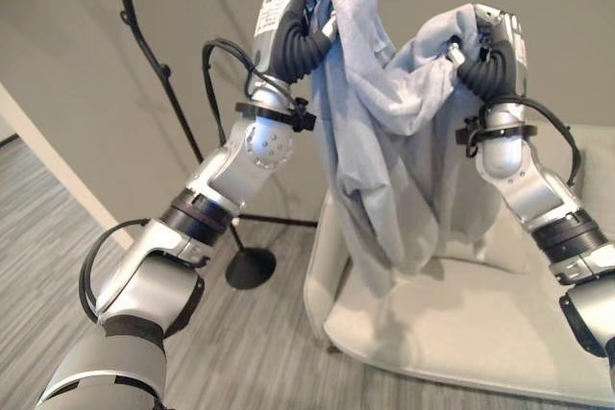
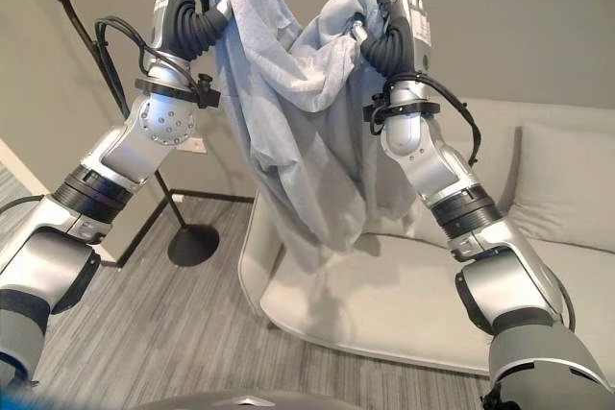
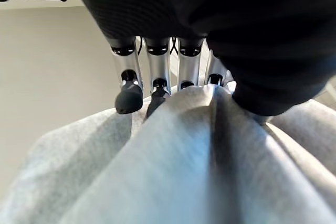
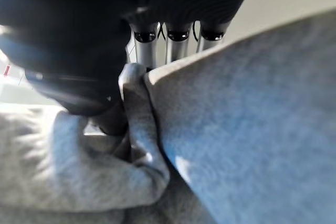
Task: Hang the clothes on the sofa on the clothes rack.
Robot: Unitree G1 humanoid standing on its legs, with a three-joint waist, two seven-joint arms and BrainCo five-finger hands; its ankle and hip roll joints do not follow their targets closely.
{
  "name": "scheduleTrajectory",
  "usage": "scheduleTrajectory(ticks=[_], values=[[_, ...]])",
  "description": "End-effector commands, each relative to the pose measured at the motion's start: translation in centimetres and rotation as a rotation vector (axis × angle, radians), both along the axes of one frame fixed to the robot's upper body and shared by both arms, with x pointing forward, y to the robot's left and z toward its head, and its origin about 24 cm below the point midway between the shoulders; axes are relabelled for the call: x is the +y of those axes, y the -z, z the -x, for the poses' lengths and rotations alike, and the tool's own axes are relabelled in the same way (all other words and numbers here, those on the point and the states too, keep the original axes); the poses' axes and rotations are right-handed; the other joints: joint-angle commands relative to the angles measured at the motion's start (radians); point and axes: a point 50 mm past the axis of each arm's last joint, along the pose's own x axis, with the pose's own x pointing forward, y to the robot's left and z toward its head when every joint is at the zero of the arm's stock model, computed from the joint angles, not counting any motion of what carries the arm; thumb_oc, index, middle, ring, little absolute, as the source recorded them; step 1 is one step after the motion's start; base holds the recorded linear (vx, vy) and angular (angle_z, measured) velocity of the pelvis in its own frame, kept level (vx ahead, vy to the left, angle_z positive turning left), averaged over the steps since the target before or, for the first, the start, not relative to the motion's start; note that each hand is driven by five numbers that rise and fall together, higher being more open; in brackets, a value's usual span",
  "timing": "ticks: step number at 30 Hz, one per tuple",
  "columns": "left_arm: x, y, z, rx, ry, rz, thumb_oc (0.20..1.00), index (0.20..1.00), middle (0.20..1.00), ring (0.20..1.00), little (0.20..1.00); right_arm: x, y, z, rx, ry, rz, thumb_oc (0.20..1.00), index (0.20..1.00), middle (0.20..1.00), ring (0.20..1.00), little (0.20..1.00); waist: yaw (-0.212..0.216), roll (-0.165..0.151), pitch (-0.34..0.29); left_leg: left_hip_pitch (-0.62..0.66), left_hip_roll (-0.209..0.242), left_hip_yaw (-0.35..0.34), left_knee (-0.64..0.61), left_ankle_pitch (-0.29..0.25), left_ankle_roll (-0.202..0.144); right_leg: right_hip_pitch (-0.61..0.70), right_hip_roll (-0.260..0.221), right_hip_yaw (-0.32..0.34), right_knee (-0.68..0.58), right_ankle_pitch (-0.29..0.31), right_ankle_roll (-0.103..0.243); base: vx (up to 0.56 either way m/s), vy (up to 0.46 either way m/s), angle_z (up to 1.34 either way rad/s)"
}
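step: carrying | left hand [image 1: 288,21] and right hand [image 1: 490,45] fingers clenched on grey garment [image 1: 375,151], lifted above sofa [image 1: 461,324] | next: swing to clothes rack [image 1: 154,64] beside sofa

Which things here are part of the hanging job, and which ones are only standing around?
Part of the job:
- grey garment, held up in the air above the sofa
- left hand, gripping one end of it
- right hand, gripping the other end
- black clothes rack, standing to the robot's left
- sofa, pale, below the garment

Just there:
- cushion on the sofa
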Motion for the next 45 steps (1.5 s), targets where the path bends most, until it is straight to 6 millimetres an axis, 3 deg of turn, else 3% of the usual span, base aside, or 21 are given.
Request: scheduleTrajectory(ticks=[1,3,4,5,6,10,12,13,14,15,16,18,19,21,23,24,27,29,32,42,45], values=[[1.7,-2.9,0.1,-0.092,-0.038,0.079,0.200,0.200,0.200,0.200,0.200,-0.1,-3.0,0.5,-0.117,-0.009,-0.010,0.200,0.200,0.200,0.200,0.200,0.025,-0.057,-0.025,0.031,0.107,-0.005,-0.043,-0.073,-0.019,-0.019,-0.046,0.045,-0.010,-0.025,0.126,0.06,0.276,-0.02],[1.8,-2.8,0.1,-0.092,-0.045,0.082,0.200,0.200,0.200,0.200,0.200,-0.1,-3.1,0.5,-0.121,-0.009,-0.007,0.200,0.200,0.200,0.200,0.200,0.025,-0.057,-0.027,0.032,0.150,-0.009,-0.070,-0.041,-0.029,-0.022,-0.057,0.051,-0.009,-0.030,0.135,0.07,0.227,0.02],[2.1,-2.6,0.0,-0.091,-0.057,0.088,0.200,0.200,0.200,0.200,0.200,-0.3,-3.1,0.5,-0.122,-0.002,0.000,0.200,0.200,0.200,0.200,0.200,0.023,-0.052,-0.029,0.038,0.212,-0.011,-0.108,0.006,-0.043,-0.019,-0.075,0.056,-0.009,-0.041,0.149,0.07,0.184,-0.05],[2.1,-2.6,0.0,-0.091,-0.057,0.088,0.200,0.200,0.200,0.200,0.200,-0.3,-3.0,0.5,-0.121,-0.003,0.001,0.200,0.200,0.200,0.200,0.200,0.023,-0.050,-0.029,0.042,0.214,-0.010,-0.116,0.009,-0.045,-0.018,-0.073,0.056,-0.009,-0.042,0.148,0.14,0.446,0.06],[2.1,-2.4,0.0,-0.090,-0.061,0.092,0.200,0.200,0.200,0.200,0.200,-0.5,-3.0,0.6,-0.122,0.008,0.003,0.200,0.200,0.200,0.200,0.200,0.014,-0.040,-0.032,0.034,0.264,0.000,-0.126,0.042,-0.061,-0.012,-0.099,0.058,-0.007,-0.054,0.163,0.13,0.409,0.08],[1.3,-2.2,-0.1,-0.083,-0.041,0.080,0.200,0.200,0.200,0.200,0.200,-1.6,-3.6,1.0,-0.146,0.042,0.013,0.200,0.200,0.200,0.200,0.200,0.005,-0.014,-0.035,-0.030,0.320,0.015,-0.125,0.079,-0.095,0.027,-0.162,0.037,0.007,-0.080,0.195,0.17,0.538,0.19],[1.2,-2.2,-0.1,-0.083,-0.037,0.087,0.200,0.200,0.200,0.200,0.200,-1.5,-3.5,1.0,-0.150,0.037,0.006,0.200,0.200,0.200,0.200,0.200,0.006,-0.005,-0.037,-0.019,0.315,0.007,-0.121,0.057,-0.101,0.033,-0.179,0.049,0.009,-0.074,0.200,0.15,0.514,0.07],[0.7,-1.8,-0.1,-0.070,-0.017,0.074,0.200,0.200,0.200,0.200,0.200,-1.8,-2.9,1.2,-0.142,0.045,-0.002,0.200,0.200,0.200,0.200,0.200,0.001,0.006,-0.042,-0.022,0.283,0.000,-0.085,0.000,-0.118,0.045,-0.247,0.030,0.019,-0.035,0.231,0.14,0.439,-0.12],[0.6,-1.7,-0.1,-0.067,-0.015,0.072,0.200,0.200,0.200,0.200,0.200,-1.9,-2.8,1.2,-0.139,0.047,-0.003,0.200,0.200,0.200,0.200,0.200,-0.001,-0.001,-0.045,-0.023,0.275,-0.001,-0.076,-0.014,-0.118,0.054,-0.253,0.024,0.014,-0.041,0.235,0.23,0.809,0.10],[0.2,-1.3,-0.3,-0.049,-0.004,0.053,0.200,0.200,0.200,0.200,0.200,-1.7,-2.2,1.2,-0.122,0.051,-0.015,0.200,0.200,0.200,0.200,0.200,-0.001,-0.020,-0.050,-0.012,0.216,0.019,-0.067,-0.067,-0.099,0.015,-0.326,0.044,0.041,0.077,0.240,0.10,0.578,0.29],[0.2,-1.4,-0.3,-0.051,-0.009,0.040,0.200,0.200,0.200,0.200,0.200,-1.8,-2.0,1.2,-0.129,0.055,-0.036,0.200,0.200,0.200,0.200,0.200,-0.006,-0.026,-0.047,-0.004,0.187,0.036,-0.076,-0.070,-0.080,-0.020,-0.358,0.038,0.063,0.175,0.240,0.10,0.718,0.26],[0.2,-1.6,-0.1,-0.069,-0.012,0.014,0.200,0.200,0.200,0.200,0.200,-1.8,-2.1,1.2,-0.140,0.062,-0.064,0.200,0.200,0.200,0.200,0.200,0.008,-0.034,-0.048,0.031,0.137,0.078,-0.109,-0.093,-0.045,-0.063,-0.395,0.015,0.092,0.264,0.238,0.04,0.436,-0.14],[0.2,-1.6,-0.1,-0.069,-0.012,0.014,0.200,0.200,0.200,0.200,0.200,-1.8,-2.1,1.2,-0.141,0.062,-0.064,0.200,0.200,0.200,0.200,0.200,0.010,-0.037,-0.048,0.032,0.134,0.081,-0.112,-0.091,-0.043,-0.065,-0.398,0.018,0.090,0.267,0.239,0.02,0.485,-0.17],[0.3,-2.0,0.3,-0.105,-0.025,-0.002,0.200,0.200,0.200,0.200,0.200,-1.8,-2.3,1.5,-0.164,0.071,-0.066,0.200,0.200,0.200,0.200,0.200,-0.001,-0.029,-0.039,0.051,0.082,0.080,-0.120,-0.110,-0.003,-0.090,-0.363,0.032,0.147,0.238,0.211,0.03,0.474,-0.05],[0.2,-2.0,0.2,-0.104,-0.035,-0.009,0.200,0.200,0.200,0.200,0.200,-1.8,-2.7,1.6,-0.175,0.073,-0.048,0.200,0.200,0.200,0.200,0.200,-0.011,-0.023,-0.033,0.071,0.052,0.073,-0.123,-0.120,0.021,-0.113,-0.257,0.070,0.161,0.113,0.177,0.04,0.300,0.10],[0.3,-2.0,0.2,-0.105,-0.035,-0.009,0.200,0.200,0.200,0.200,0.200,-1.8,-2.8,1.6,-0.176,0.072,-0.047,0.200,0.200,0.200,0.200,0.200,-0.011,-0.022,-0.032,0.069,0.053,0.073,-0.125,-0.116,0.021,-0.117,-0.256,0.071,0.164,0.113,0.175,0.00,0.205,0.09],[0.7,-1.8,0.3,-0.092,-0.039,0.000,0.200,0.200,0.200,0.200,0.200,-1.6,-3.1,1.4,-0.174,0.066,-0.047,0.200,0.200,0.200,0.200,0.200,-0.003,-0.023,-0.018,0.091,0.013,0.073,-0.126,-0.116,0.037,-0.147,-0.121,0.051,0.112,0.024,0.148,0.01,0.117,0.04],[0.7,-1.2,0.2,-0.073,-0.036,0.009,0.200,0.200,0.200,0.200,0.200,-2.0,-2.7,1.3,-0.160,0.082,-0.023,0.200,0.200,0.200,0.200,0.200,-0.016,-0.034,0.011,0.100,-0.017,0.041,-0.125,-0.113,0.043,-0.168,-0.050,0.139,0.079,0.008,0.152,0.03,0.054,0.13],[0.7,-0.8,-0.1,-0.045,-0.041,-0.001,0.200,0.200,0.200,0.200,0.200,-1.9,-2.2,1.2,-0.133,0.070,-0.022,0.200,0.200,0.200,0.200,0.200,-0.009,-0.045,-0.018,0.122,-0.018,0.036,-0.126,-0.126,0.035,-0.099,-0.047,0.146,0.000,0.040,0.151,0.11,-0.116,0.34],[1.0,0.1,0.0,-0.010,-0.039,0.002,0.200,0.200,0.200,0.200,0.200,-1.6,-1.5,1.6,-0.118,0.037,-0.006,0.200,0.200,0.200,0.200,0.200,-0.003,-0.049,-0.056,0.161,0.044,0.009,-0.122,-0.120,-0.005,-0.033,-0.016,0.076,-0.014,-0.002,0.131,0.07,-0.137,0.08],[1.1,-0.1,0.1,-0.014,-0.034,0.014,0.200,0.200,0.200,0.200,0.200,-1.3,-2.0,1.7,-0.136,0.015,-0.005,0.200,0.200,0.200,0.200,0.200,0.002,-0.059,-0.027,0.116,0.040,-0.008,-0.012,-0.145,-0.008,-0.019,-0.019,0.066,-0.014,-0.006,0.117,-0.01,-0.073,0.05]])
